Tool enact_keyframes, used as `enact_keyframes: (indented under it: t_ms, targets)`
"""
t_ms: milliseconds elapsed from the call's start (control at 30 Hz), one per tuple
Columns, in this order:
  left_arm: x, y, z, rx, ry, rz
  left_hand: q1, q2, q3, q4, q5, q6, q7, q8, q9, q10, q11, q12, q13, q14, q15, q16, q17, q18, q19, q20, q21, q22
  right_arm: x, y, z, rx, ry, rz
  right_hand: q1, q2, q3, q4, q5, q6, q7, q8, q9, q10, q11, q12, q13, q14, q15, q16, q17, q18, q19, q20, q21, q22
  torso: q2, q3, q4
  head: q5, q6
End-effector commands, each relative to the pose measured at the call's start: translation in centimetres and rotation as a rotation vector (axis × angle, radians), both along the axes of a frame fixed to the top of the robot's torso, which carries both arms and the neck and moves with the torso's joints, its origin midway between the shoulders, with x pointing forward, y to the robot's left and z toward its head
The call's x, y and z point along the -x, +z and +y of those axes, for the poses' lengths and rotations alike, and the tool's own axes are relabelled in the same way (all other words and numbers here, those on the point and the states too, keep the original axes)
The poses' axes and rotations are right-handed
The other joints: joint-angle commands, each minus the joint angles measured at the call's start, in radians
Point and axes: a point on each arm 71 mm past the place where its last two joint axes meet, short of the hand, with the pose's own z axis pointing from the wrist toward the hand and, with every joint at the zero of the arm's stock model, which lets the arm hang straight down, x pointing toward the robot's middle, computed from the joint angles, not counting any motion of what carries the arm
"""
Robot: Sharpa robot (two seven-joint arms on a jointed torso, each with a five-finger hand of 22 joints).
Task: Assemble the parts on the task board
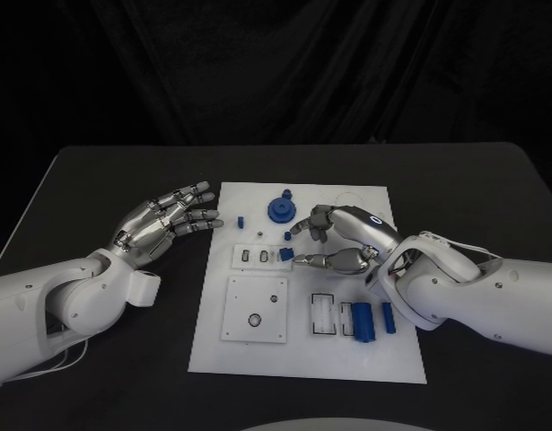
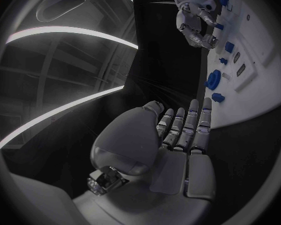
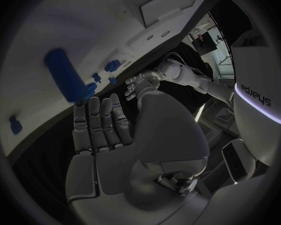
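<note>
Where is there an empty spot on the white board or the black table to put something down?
The task board is bare along its near edge, below the square white plate and the blue pieces. The black table is open behind the left robot hand and at the far right corner. It is crowded mid-board, where the right robot hand hovers beside the round blue part.

A matte black counter with rounded far corners stretches across the scene. Behind the counter's far edge hangs a dark, softly folded fabric backdrop. A thin white cable lies on the counter near its front left edge.
</note>
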Motion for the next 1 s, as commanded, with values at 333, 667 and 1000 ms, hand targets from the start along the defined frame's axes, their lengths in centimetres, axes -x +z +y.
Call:
enact_keyframes:
  t_ms: [333,667,1000]
  targets:
    - [0.0,0.0,-0.1,0.008,0.004,-0.012,-0.005,-0.006,0.006,0.000,0.003,-0.001,0.000,-0.001,0.000,-0.002,0.004,0.005,-0.001,-0.006,0.003,0.007,-0.001,-0.005,-0.007,0.000,0.004,0.001,-0.9,6.2,-1.8,-0.024,0.001,-0.058,0.051,0.054,0.016,-0.014,0.159,0.069,0.008,0.017,0.002,0.055,-0.017,0.002,-0.075,0.030,-0.013,0.046,-0.066,0.029,0.039,0.008,-0.008,0.022,-0.006,-0.0019,0.0004,-0.005,0.010]
    - [-0.1,0.0,-0.3,0.009,0.000,-0.011,-0.005,-0.006,0.007,0.000,0.003,0.002,0.000,-0.001,0.000,-0.001,0.004,0.006,-0.001,-0.006,0.003,0.007,-0.001,-0.005,-0.007,0.000,0.004,0.001,-1.7,5.7,0.2,0.276,0.012,-0.049,0.095,0.029,0.060,-0.046,0.204,0.154,0.012,0.023,0.011,0.652,-0.114,0.203,0.288,0.680,-0.112,0.246,0.269,0.027,0.282,-0.074,0.197,0.047,-0.022,-0.0099,-0.0017,0.000,0.001]
    - [-0.2,-0.1,-0.4,0.009,-0.006,-0.009,-0.006,-0.007,0.007,0.000,0.003,0.001,0.001,-0.001,0.000,-0.001,0.005,0.006,-0.001,-0.006,0.003,0.008,-0.001,-0.005,-0.007,0.000,0.005,0.001,-1.2,5.1,3.6,0.560,0.022,-0.196,0.011,0.009,0.008,-0.034,0.171,0.214,-0.024,0.008,0.029,1.093,-0.164,0.359,0.719,1.068,-0.177,0.354,0.637,-0.112,0.806,-0.141,0.953,0.224,-0.033,-0.0177,-0.0020,0.005,-0.015]
